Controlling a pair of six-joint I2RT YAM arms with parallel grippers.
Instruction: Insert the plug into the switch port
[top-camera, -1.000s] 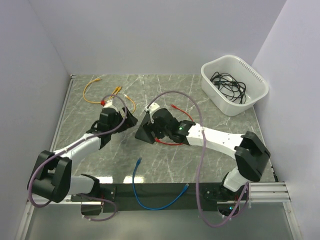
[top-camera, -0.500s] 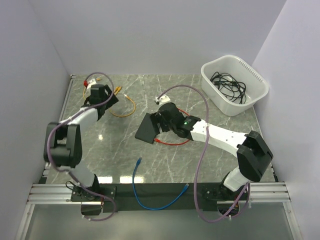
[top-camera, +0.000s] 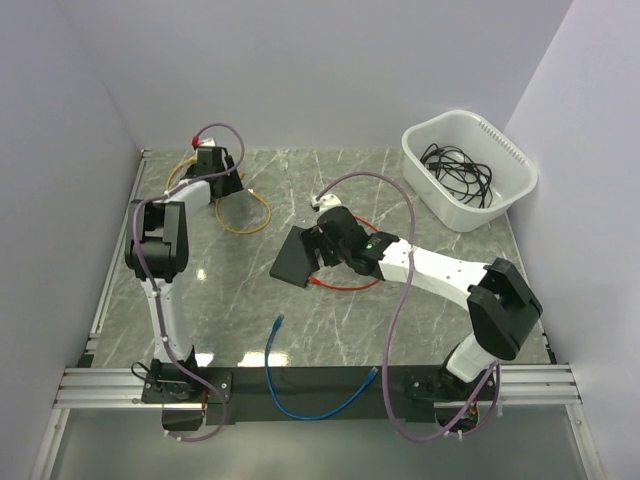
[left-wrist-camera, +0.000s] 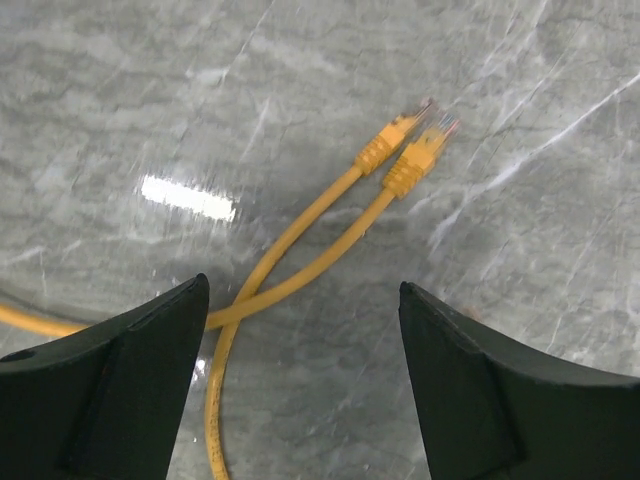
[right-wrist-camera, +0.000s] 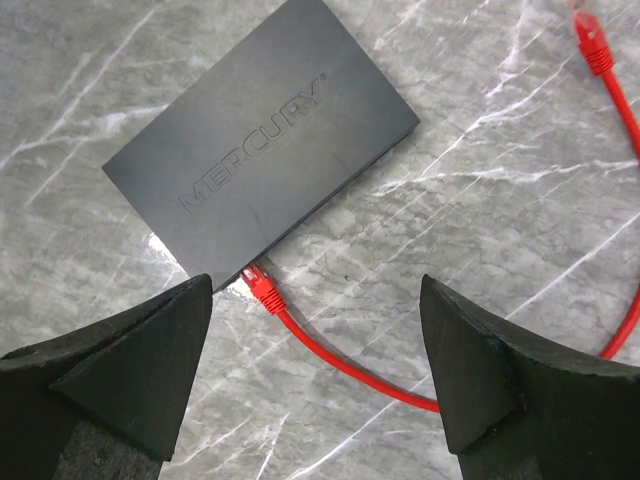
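Right gripper (right-wrist-camera: 315, 300) hangs over the switch (right-wrist-camera: 265, 135) with its fingers spread wide and nothing between them. The plug (right-wrist-camera: 262, 287), red, lies at the switch's near edge, touching it straight on. I cannot tell whether it is seated in a port or only resting against the face, because the ports are hidden from both cameras.

I judge the plug to be small, hard plastic with a thin latch tab that could snap, so I would pinch its body across the flat sides, just behind the tip, and keep off the tab. Its red cable (right-wrist-camera: 340, 360) looks limp but springy, and may tug the plug crooked. The switch looks light, and on this polished table (top-camera: 400, 320) it will likely slide away under a push, so it wants bracing from the far side.

The cable's other end (right-wrist-camera: 592, 40) lies well apart, to the right in the wrist view. Left gripper (left-wrist-camera: 300, 300) is far off at the back-left corner, also spread and empty, above two yellow cables (left-wrist-camera: 300, 255). A blue cable (top-camera: 300, 405) lies near the arm bases, and a white tub (top-camera: 455, 215) of black leads sits at the back right.
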